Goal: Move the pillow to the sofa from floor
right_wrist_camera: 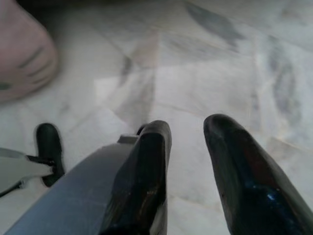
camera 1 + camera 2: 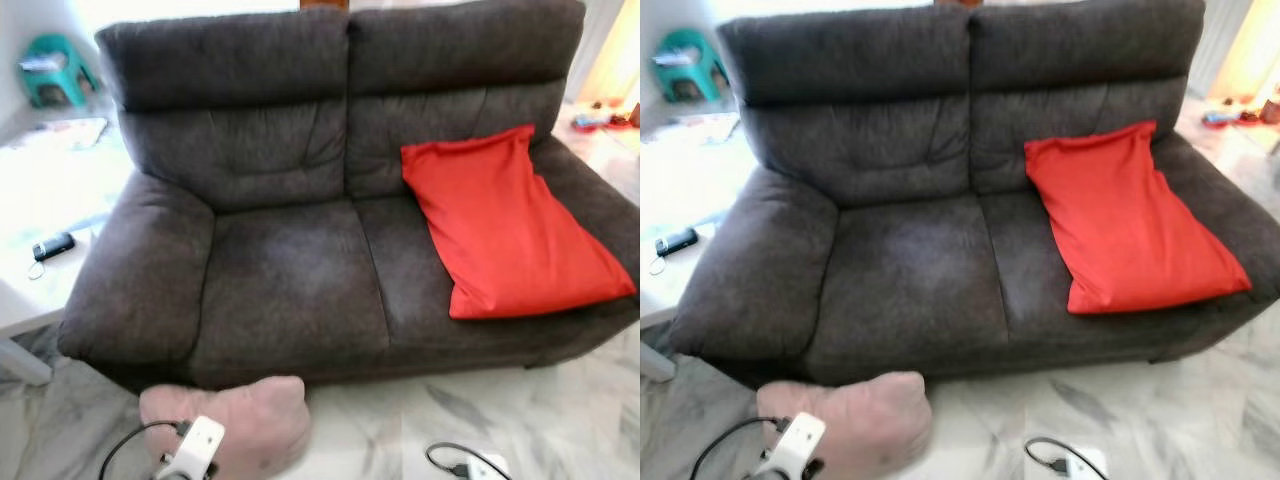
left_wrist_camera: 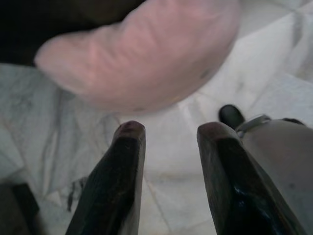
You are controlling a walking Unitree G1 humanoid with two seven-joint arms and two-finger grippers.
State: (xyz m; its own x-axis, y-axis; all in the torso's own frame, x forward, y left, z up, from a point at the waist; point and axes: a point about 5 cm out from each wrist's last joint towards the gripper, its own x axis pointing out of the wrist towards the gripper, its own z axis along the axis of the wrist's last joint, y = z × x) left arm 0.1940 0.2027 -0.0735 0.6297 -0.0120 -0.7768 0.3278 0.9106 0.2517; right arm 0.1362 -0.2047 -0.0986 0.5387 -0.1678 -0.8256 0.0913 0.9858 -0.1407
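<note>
The pink pillow (image 2: 235, 420) lies on the marble floor (image 2: 520, 410), pressed up against the front base of the dark grey sofa (image 2: 290, 270), below its left seat cushion. My left gripper (image 3: 168, 142) hangs just above the floor, near the pillow but not touching it: along my left wrist view the pillow's rounded edge sits just beyond my two black fingertips (image 3: 128, 134), with a strip of bare marble between them. The fingers stand apart with nothing between them, so this gripper is released and empty. From my head, the white housing of my left wrist (image 2: 195, 447) shows in front of the pillow's near edge, with a black cable (image 2: 125, 445) looping beside it. My right gripper (image 1: 188, 129) also hangs over bare marble, its fingers spread and holding nothing; the pillow shows at the far corner of that wrist view, well apart from the fingertips. On the sofa's right seat a red pillow (image 2: 505, 225) leans tilted against the backrest.
</note>
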